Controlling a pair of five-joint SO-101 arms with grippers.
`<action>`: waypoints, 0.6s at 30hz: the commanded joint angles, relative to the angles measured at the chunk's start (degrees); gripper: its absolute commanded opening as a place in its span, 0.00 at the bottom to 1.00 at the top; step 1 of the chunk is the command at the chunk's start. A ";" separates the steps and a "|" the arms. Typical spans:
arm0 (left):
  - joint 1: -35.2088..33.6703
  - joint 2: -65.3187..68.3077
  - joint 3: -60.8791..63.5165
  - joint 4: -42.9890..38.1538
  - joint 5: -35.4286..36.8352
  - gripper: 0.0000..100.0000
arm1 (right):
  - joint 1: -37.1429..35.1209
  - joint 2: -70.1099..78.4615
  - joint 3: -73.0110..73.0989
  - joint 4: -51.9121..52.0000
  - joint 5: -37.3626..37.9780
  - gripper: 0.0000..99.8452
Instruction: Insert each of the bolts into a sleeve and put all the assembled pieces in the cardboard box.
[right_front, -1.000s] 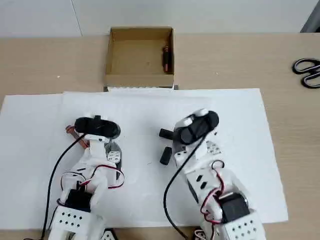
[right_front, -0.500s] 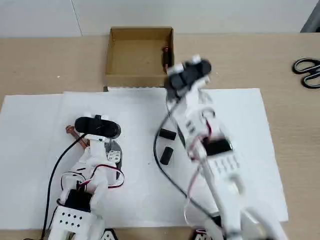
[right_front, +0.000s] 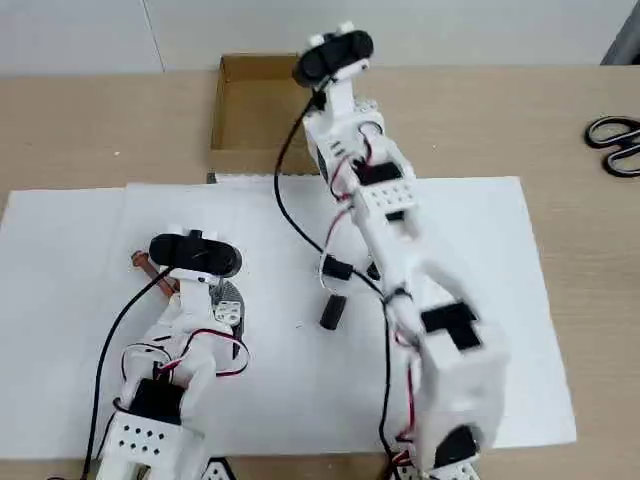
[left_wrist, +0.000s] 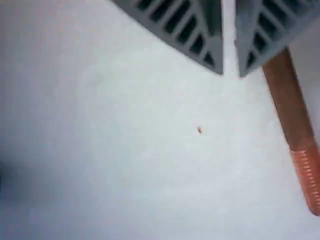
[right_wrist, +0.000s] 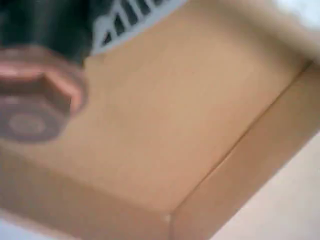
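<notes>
Right end effector (right_wrist: 92, 32): clenched on an assembled piece (right_wrist: 37, 100) and held over the right side of the cardboard box (right_front: 250, 115), as seen from the high view.
Assembled piece: a black sleeve with a copper bolt head at its end is seen in the right wrist view. It is gripped by the sleeve, with the bare floor of the box behind it. Whether the floor is touched cannot be told.
Cardboard box: set open on the tabletop (right_front: 100, 120), just beyond the far edge of the white paper sheet (right_front: 480, 230). In the high view its right wall is covered by the right arm.
Left end effector (left_wrist: 230, 70): closed down to a narrow slit, with nothing grasped. It is held low over the left part of the paper sheet.
Loose bolt (left_wrist: 292, 125): a copper bolt is laid flat on the paper, just beside one finger and outside the slit. Its threaded end is turned away from the fingers. Contact with the finger cannot be judged.
First loose sleeve (right_front: 338, 268): a black sleeve is laid on the paper near the middle, close against the right arm.
Second loose sleeve (right_front: 332, 312): laid on the paper near the first, slightly closer to the arm bases and apart from it.
Scissors (right_front: 615, 143): left on the tabletop at the right edge, well apart from the paper.
</notes>
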 joint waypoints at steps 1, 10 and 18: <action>0.26 -0.35 -0.13 -1.41 0.18 0.01 | 0.22 9.01 -17.23 -1.71 0.53 0.00; 0.35 -0.35 -0.13 -1.05 2.90 0.01 | 0.13 26.86 -35.25 -1.54 0.70 0.01; 0.44 -0.35 -0.13 -1.05 3.16 0.01 | -0.92 27.21 -35.78 5.41 2.73 0.17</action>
